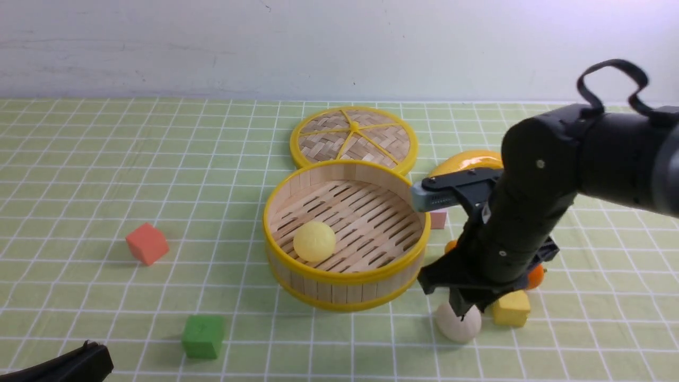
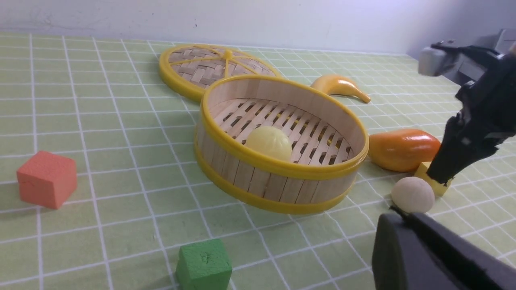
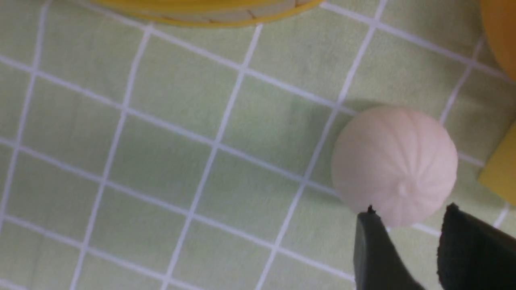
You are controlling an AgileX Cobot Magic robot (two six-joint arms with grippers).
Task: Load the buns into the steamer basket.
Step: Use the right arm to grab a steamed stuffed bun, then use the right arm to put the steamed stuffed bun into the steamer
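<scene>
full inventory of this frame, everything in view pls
steamer basket: 1, light wood with yellow rims, centre of the cloth
buns: 2; pale yellow bun inside the basket, off-white bun on the cloth front-right of it
steamer lid: 1, woven with yellow spokes, behind the basket
mango: 1, glossy orange, right of the basket
banana: 1, yellow, behind the mango
cubes: 4; red cube left, green cube front-left, yellow cube beside the off-white bun, pink cube right of the basket
cloth: 1, green with white grid
right hand: 1, black, fingers apart, by the off-white bun, not around it
left hand: 1, black, front-left edge, shut
</scene>
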